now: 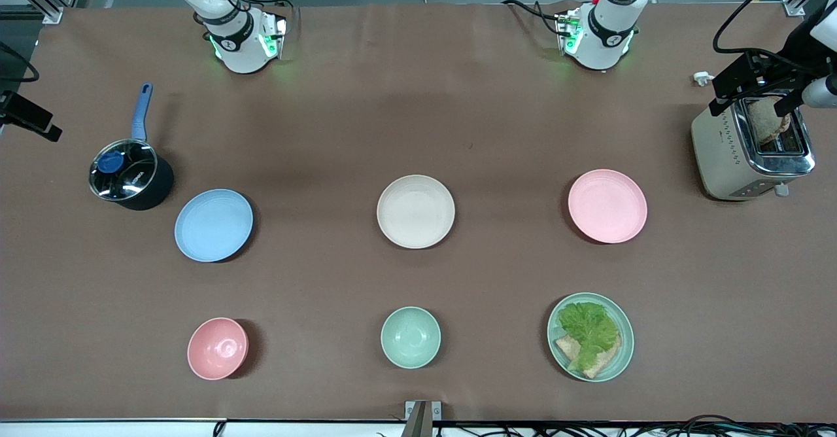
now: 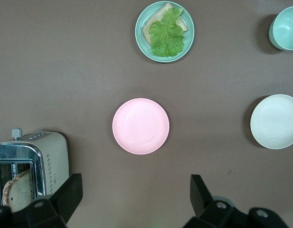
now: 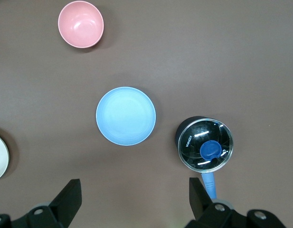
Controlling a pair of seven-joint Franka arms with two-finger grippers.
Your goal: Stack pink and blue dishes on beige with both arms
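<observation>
Evidently nothing is stacked yet: the three wide plates lie well apart in a row across the middle of the front view on the brown counter. The shallow, round, matte cream-beige plate sits at the centre of that frame, the matching light blue plate at centre left toward the right arm's end, and the matching pale pink plate at centre right toward the left arm's end. The left hand hangs high over the counter, its two dark fingers spread wide at the bottom edge of the left wrist view and holding nothing, with the pink plate in mid-frame. The right hand hangs likewise over the blue plate's part of the counter, fingers wide apart and empty at the bottom of its frame. This looks like the opening step, before any reach. Next, I judge, each hand must come down to its own plate's raised rim and pinch it; the thin rim lying flat on the counter may be awkward to catch. Both plates go to the beige one, so one arm should probably place first.
</observation>
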